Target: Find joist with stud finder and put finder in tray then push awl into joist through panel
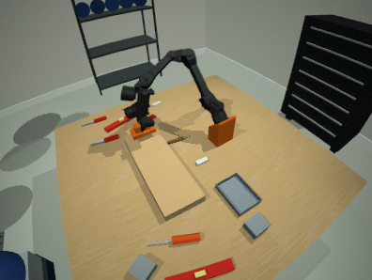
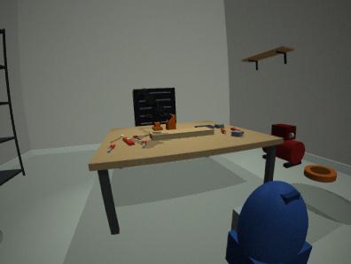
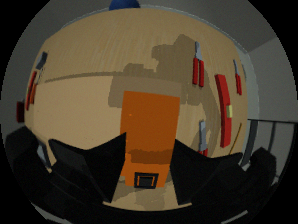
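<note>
From above, the hand [image 1: 147, 123] [image 3: 148, 136] is part-open, clamped on the orange stud finder [image 1: 142, 132] [image 2: 157, 127] [image 3: 150, 120] at the panel's [image 1: 166, 176] [image 2: 182, 134] [image 3: 75, 110] eleven o'clock; I can't tell if the joist is found; tray [image 1: 237, 193] at four, awl [image 1: 178, 140] at one, still to use; white block [image 1: 202, 161] at two, towards the tray.

We look down at a slant over the desk [image 1: 301, 188] [image 2: 186, 156] [image 3: 95, 45] from above, and level from farther off. Our wrist view peers close past the jaws [image 1: 142, 129]; all three share the panel [image 1: 164, 174] [image 2: 182, 135] [image 3: 75, 110].

A workshop, with hand tools on a wooden bench [image 1: 282, 164] [image 2: 186, 152] [image 3: 100, 50]
</note>
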You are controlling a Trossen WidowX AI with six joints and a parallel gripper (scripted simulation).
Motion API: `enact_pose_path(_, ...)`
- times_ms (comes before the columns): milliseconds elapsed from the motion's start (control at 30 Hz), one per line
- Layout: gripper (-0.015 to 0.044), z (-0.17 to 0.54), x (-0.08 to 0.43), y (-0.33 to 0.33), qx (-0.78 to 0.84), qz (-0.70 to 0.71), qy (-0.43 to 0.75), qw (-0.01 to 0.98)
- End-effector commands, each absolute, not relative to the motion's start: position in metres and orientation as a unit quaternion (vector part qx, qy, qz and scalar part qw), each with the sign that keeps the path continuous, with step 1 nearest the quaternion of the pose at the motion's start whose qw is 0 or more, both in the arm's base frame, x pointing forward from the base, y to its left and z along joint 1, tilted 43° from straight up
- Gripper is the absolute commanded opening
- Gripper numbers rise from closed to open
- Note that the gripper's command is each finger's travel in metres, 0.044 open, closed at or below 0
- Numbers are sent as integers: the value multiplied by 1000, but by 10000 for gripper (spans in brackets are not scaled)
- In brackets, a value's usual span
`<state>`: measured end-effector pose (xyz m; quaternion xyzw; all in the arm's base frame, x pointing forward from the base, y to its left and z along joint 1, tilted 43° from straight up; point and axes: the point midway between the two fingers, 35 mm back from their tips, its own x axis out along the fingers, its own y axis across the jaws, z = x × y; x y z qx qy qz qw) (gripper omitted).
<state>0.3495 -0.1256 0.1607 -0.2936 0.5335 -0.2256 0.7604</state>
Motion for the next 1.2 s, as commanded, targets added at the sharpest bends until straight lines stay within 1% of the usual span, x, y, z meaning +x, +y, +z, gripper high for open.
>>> enact_pose_path(0, 0, 155, 350, -128, -296, -220, 533, 762)
enact_pose_path(633, 0, 139, 351, -144, -297, -221, 533, 761)
enact_pose_path(1167, 0, 120, 352, -124, -296, -220, 533, 761)
